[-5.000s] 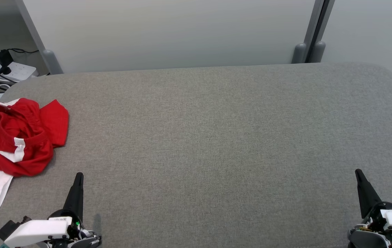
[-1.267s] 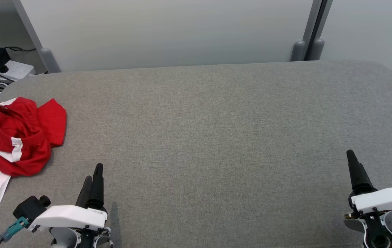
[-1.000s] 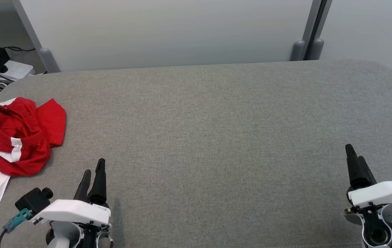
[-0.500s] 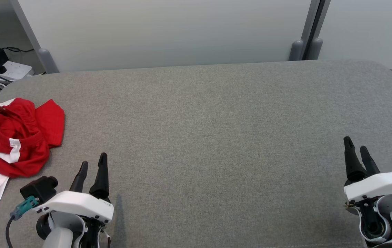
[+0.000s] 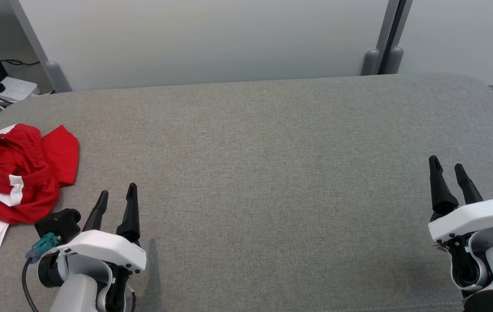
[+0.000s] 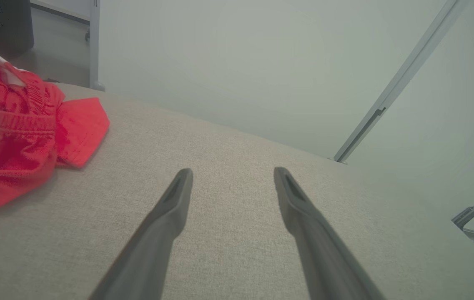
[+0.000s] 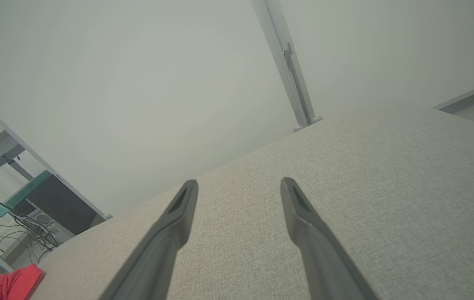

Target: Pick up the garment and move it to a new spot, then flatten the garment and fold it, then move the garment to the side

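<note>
While both our arms hang low over the near edge of the table [image 5: 272,143], neither gripper holds anything. Our left gripper [image 5: 118,189] stands wide, its two dark fingers [image 6: 166,225] spread well apart. In the left wrist view bare grey cloth shows between them. The tips point away from us across the table, and we cannot tell how close they sit to its surface. They touch nothing that we can see.

The garment [image 5: 16,173], red with white bands, lies crumpled on the table ahead of this gripper and off to its left. It is near but clearly apart from the fingers. One flat red flap reaches out towards the gripper's side, and a white part lies nearer to us at the left edge of the head view. In the left wrist view the heap sits left of the left finger, with open table between them.

Our right gripper [image 5: 446,162] is just as wide, and its fingers [image 7: 170,233] are parted over bare cloth and grasp nothing. It is at the far right of the table, well apart from the garment. In the right wrist view the garment is a small red scrap far off to the gripper's left. Ahead of both grippers, past the far edge of the table, stands a pale wall [image 5: 211,39].
</note>
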You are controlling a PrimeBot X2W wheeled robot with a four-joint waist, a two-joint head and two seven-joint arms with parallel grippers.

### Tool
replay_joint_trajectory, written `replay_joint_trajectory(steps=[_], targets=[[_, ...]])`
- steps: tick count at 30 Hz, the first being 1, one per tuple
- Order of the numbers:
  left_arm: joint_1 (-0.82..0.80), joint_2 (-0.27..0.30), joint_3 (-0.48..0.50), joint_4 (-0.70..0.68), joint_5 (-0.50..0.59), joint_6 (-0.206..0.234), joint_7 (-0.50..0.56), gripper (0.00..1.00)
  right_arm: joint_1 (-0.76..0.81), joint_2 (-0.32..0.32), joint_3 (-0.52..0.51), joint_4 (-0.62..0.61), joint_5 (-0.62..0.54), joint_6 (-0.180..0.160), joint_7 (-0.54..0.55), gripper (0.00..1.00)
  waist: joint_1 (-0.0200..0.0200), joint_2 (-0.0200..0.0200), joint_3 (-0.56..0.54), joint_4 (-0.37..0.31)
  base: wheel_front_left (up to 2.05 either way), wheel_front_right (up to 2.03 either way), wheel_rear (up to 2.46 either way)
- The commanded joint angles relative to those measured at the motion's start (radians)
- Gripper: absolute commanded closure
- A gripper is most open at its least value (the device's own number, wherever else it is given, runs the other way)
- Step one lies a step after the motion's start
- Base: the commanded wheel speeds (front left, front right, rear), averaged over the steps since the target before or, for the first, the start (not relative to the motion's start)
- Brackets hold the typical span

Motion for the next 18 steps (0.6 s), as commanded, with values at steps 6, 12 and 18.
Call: replay_joint_trajectory(steps=[6,12,18], targets=[[-0.072,0.02,0.016,-0.006,0.103,0.023,-0.03,0.0,-0.073,-0.03,0.046,0.01,-0.077,0.006,-0.033,0.0,0.0,0.0,0.0,-0.001,0.0,0.0,0.0],[-0.086,0.021,0.022,0.003,0.174,0.041,-0.047,0.0,-0.097,-0.04,0.057,0.032,-0.144,0.007,-0.051,0.0,0.0,0.0,0.001,-0.002,0.0,0.0,0.0],[-0.106,0.022,0.029,0.013,0.243,0.05,-0.065,0.0,-0.12,-0.048,0.065,0.04,-0.207,0.007,-0.069,0.0,0.0,0.0,0.001,-0.004,0.0,0.0,0.0]])
